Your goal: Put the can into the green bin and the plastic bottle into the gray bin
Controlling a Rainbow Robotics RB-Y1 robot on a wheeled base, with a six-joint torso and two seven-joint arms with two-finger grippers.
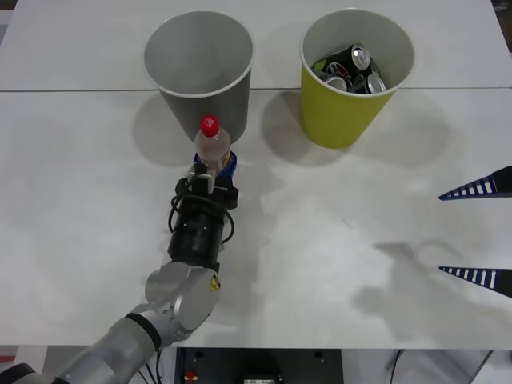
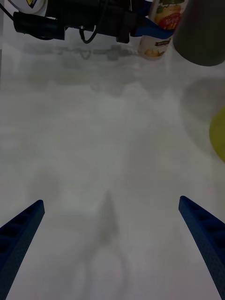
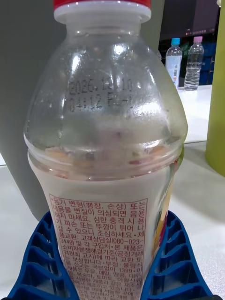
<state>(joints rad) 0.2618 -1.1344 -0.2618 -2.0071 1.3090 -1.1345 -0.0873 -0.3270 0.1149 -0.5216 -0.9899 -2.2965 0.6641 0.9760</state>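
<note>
My left gripper (image 1: 214, 166) is shut on the plastic bottle (image 1: 211, 144), a clear one with a red cap and an orange-pink label. The bottle stands upright just in front of the gray bin (image 1: 204, 104). In the left wrist view the blue fingers (image 3: 40, 262) clasp the bottle (image 3: 105, 140) low on its label, with the gray bin (image 3: 18, 70) right behind it. The green bin (image 1: 336, 120) stands to the right of the gray one with cans (image 1: 352, 68) lying inside. My right gripper (image 1: 442, 234) is open at the table's right side, holding nothing.
The right wrist view looks across bare table past my open right gripper (image 2: 111, 201) to the bottle (image 2: 161, 28), the gray bin (image 2: 201, 33) and an edge of the green bin (image 2: 218, 136). Two water bottles (image 3: 183, 63) stand far behind.
</note>
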